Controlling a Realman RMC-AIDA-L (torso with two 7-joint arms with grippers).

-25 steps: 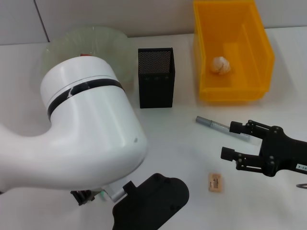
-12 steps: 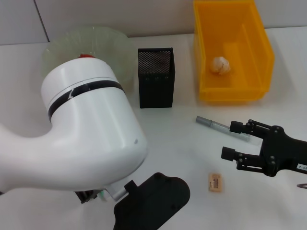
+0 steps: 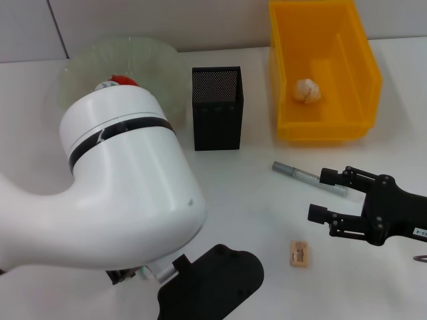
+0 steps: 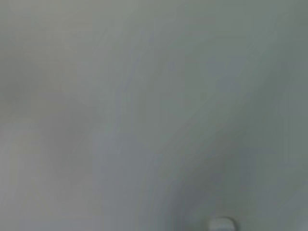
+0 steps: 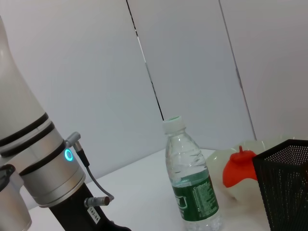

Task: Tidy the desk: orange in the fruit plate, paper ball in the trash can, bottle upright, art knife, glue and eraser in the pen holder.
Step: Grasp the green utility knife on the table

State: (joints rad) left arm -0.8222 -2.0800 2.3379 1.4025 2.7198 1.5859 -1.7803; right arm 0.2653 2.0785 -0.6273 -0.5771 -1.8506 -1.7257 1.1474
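Note:
The orange (image 3: 122,81) (image 5: 239,168) lies in the pale-green fruit plate (image 3: 143,53) at the back left, mostly hidden in the head view by my left arm's white elbow (image 3: 127,187). The bottle (image 5: 192,187) stands upright in front of the plate in the right wrist view. The paper ball (image 3: 307,91) sits inside the yellow trash can (image 3: 347,47). Between them stands the black mesh pen holder (image 3: 217,107). The grey art knife (image 3: 303,176) and tan eraser (image 3: 299,254) lie on the table by my open right gripper (image 3: 319,196). The glue is out of view.
My left arm fills the left half of the head view, its black end (image 3: 210,283) at the near edge. The left wrist view shows only a grey blur. A white wall stands behind the table.
My left arm's elbow has sunk slightly toward the near edge, uncovering more of the orange. The right gripper, knife and eraser have not moved.

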